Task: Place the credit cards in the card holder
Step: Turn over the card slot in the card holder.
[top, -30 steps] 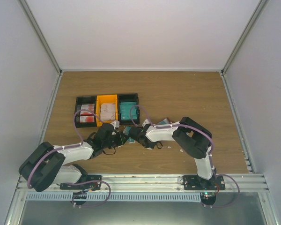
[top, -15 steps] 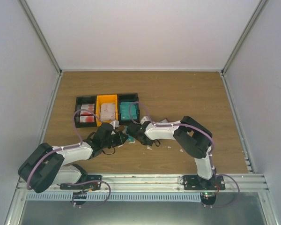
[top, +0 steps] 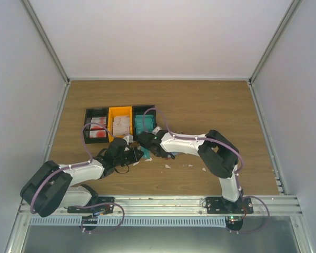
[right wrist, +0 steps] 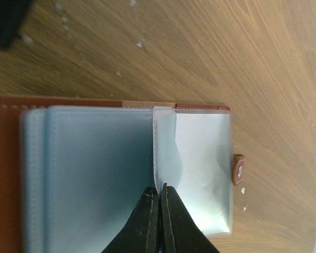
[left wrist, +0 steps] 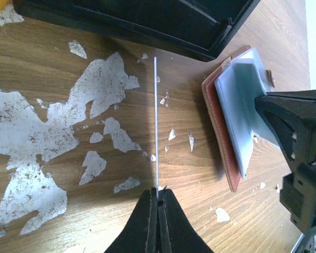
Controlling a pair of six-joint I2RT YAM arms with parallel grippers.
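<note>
A card (left wrist: 156, 121) is held edge-on in the closed left gripper (left wrist: 158, 197). The open card holder (left wrist: 217, 121) lies on the desk (left wrist: 200, 179) just beside it, with one clear pocket (right wrist: 197, 153) pinched by the closed right gripper (right wrist: 159, 194). No card is seen in the pockets yet, so the filling is judged hardly begun; more cards (top: 121, 125) wait in the bins (top: 145, 107) beyond both grippers.

three joined bins (top: 120, 122) sit at the back left of the table (top: 210, 105), credit cards (top: 121, 126) inside them. just in front of their right end the card holder (left wrist: 237, 110) lies open on the table. left of it a single card (left wrist: 156, 116) stands edge-on (in the left gripper (left wrist: 157, 203)); the right gripper (right wrist: 159, 197) sits over the holder's pockets.
</note>
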